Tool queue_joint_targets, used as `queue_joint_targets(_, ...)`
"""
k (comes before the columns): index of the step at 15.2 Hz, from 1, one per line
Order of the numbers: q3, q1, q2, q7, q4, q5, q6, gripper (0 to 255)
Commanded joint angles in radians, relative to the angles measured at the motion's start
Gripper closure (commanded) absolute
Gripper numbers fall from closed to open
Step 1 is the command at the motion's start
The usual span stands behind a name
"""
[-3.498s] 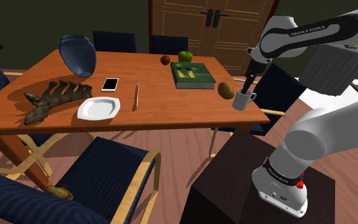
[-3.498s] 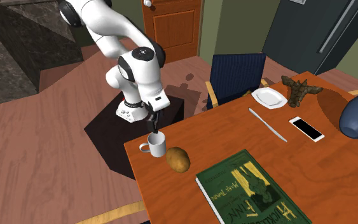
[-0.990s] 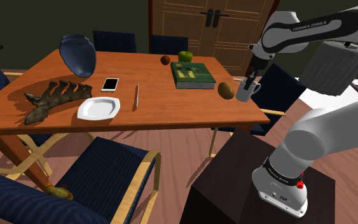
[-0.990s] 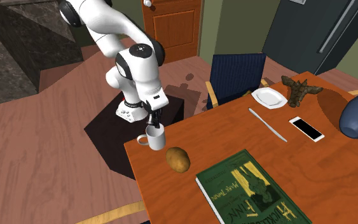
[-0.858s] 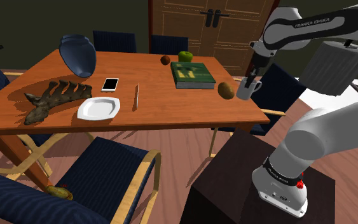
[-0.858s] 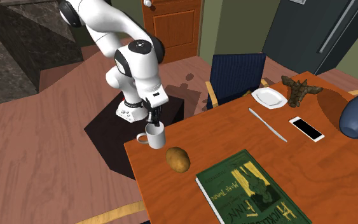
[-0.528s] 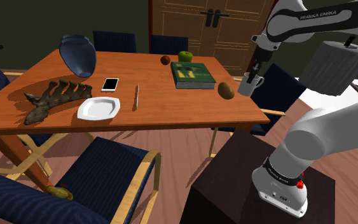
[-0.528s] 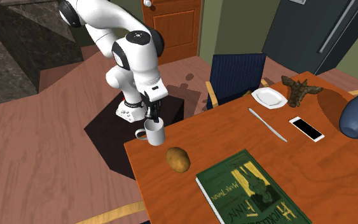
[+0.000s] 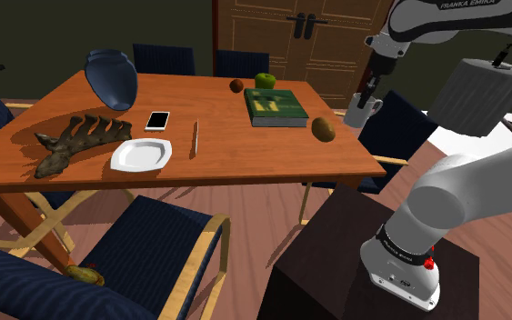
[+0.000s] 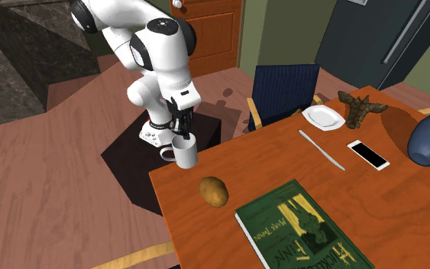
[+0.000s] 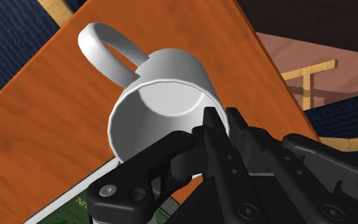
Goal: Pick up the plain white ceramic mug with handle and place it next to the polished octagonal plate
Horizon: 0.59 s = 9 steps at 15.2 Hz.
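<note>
Fingers (image 11: 237,129) closed on the rim of the white mug (image 11: 165,102), one inside the wall and one outside, handle pointing away from them. Mug (image 9: 361,111) held in the air, clear of the counter (image 9: 245,150), at the corner nearest the stand. A brown potato (image 9: 324,129) and a green book (image 9: 275,107) lie closest to that corner. White plate (image 9: 142,155) sits well apart, near the front edge in the shoulder view, with a brown figure (image 9: 70,143) just beside it on that view's left. Bare wood lies between plate and knife (image 9: 195,138); a phone (image 9: 157,120) lies behind the plate.
</note>
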Motion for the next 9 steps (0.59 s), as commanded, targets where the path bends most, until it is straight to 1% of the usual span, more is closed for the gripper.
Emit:
queue_joint_targets(1, 0.007, 0.002, -0.003, 0.001, 0.025, 0.005, -0.029, 255)
queue_joint_targets(6, 0.017, 0.006, -0.003, 0.001, 0.08, 0.013, -0.084, 255)
queue_joint_targets(9, 0.074, 0.036, 0.014, 0.071, 0.078, 0.047, -0.072, 255)
